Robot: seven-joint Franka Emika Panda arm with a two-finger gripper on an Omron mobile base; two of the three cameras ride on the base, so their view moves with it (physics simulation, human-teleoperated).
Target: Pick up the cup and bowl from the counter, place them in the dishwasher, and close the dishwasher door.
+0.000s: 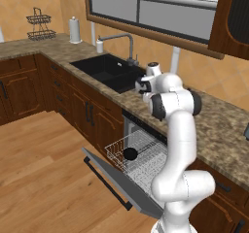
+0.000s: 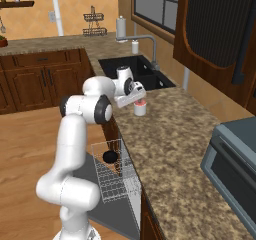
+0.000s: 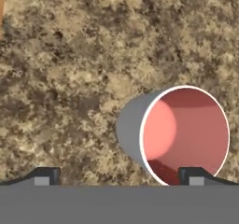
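Directly beneath our gripper (image 3: 119, 176), whose jaws stood spread wide and held nothing, the cup (image 3: 184, 135) sat upright on the counter (image 3: 70, 55). Its pinkish-red inside faced the hand camera. Reading the hand view left to right, the left fingertip hung over bare granite, well clear of the cup, while the right fingertip overlapped the cup's rim. We judged that offset the main risk: lowering from there could land the right finger on the rim or inside the mouth, tipping the cup or pushing it along the stone instead of straddling it.

From the base views, the bowl (image 1: 130, 153) already rested in the white wire rack of the dishwasher (image 1: 138, 154), and the dishwasher door (image 1: 121, 183) lay dropped open. A dropped cup could roll toward the sink (image 1: 109, 72) or off the counter's edge.
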